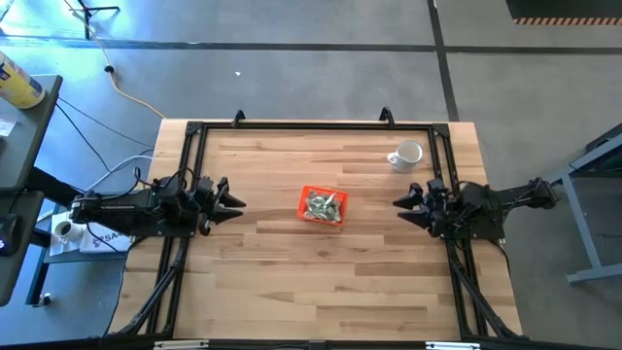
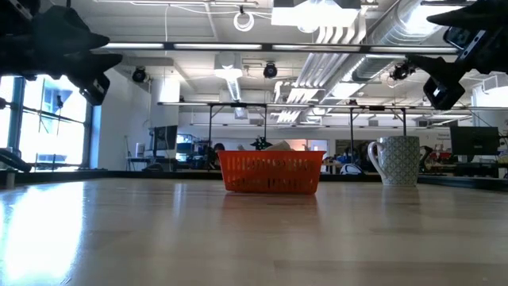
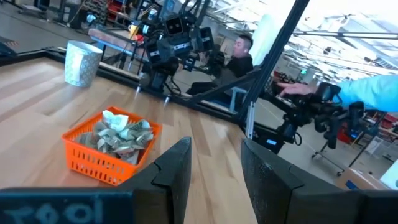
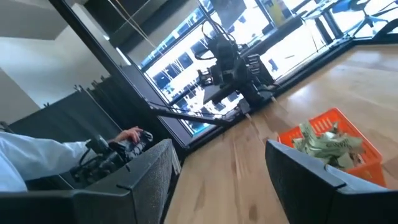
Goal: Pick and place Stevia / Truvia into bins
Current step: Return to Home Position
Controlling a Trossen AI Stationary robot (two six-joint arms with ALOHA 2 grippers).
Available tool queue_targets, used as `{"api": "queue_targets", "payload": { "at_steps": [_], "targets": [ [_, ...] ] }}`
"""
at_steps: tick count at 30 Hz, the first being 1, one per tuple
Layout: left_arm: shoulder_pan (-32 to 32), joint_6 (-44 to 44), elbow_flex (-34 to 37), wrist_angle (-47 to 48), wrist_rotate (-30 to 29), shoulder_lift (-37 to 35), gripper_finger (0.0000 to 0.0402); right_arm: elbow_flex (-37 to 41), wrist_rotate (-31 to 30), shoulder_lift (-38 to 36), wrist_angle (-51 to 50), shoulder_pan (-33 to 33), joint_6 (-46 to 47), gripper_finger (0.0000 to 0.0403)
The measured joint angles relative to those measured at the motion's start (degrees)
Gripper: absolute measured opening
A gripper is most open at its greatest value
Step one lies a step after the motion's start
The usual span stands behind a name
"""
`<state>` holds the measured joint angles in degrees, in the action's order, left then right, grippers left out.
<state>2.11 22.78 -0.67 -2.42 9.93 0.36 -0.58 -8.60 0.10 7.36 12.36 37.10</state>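
**Sachets in, nothing loose in sight**

My left gripper (image 1: 233, 199) and right gripper (image 1: 400, 201) hang with fingers spread, holding nothing. The pale green-and-white paper sachets (image 3: 121, 134) sit heaped in the shallow orange plastic tray (image 1: 309, 216), well ahead of both sets of fingertips. I spot none loose on the wooden table (image 1: 292, 282), so the sorting looks done and only parking is left.

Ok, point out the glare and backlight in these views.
Low view: daylight throws a sheen across the table at left, with a faint shadow under the tray. Right wrist view: the windows behind the left arm glare bright. High view: soft, even light.
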Motion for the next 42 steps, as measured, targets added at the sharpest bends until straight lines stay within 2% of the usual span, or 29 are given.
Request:
{"api": "queue_targets", "payload": {
  "at_steps": [4, 7, 14, 42],
  "targets": [
    [0.1, 0.0, 0.0, 0.0, 0.0, 0.0, 0.0172, -0.1, 0.1, 0.5, -2.4, 0.0, 0.0, 0.0248],
    [0.1, 0.0, 0.0, 0.0, 0.0, 0.0, 0.0172, -1.8, 1.2, 4.3, -9.5, 0.0, 0.1, 0.0248],
    [0.1, 0.0, 0.0, 0.0, -0.1, 0.0, 0.0172, -2.3, 2.9, 9.5, -10.6, 0.0, 0.4, 0.0248],
    [0.1, 0.0, 0.1, 0.0, -0.2, 0.0, 0.0172, -2.3, 2.8, 9.6, -10.7, -1.9, 0.4, 0.0248]
  ]
}}
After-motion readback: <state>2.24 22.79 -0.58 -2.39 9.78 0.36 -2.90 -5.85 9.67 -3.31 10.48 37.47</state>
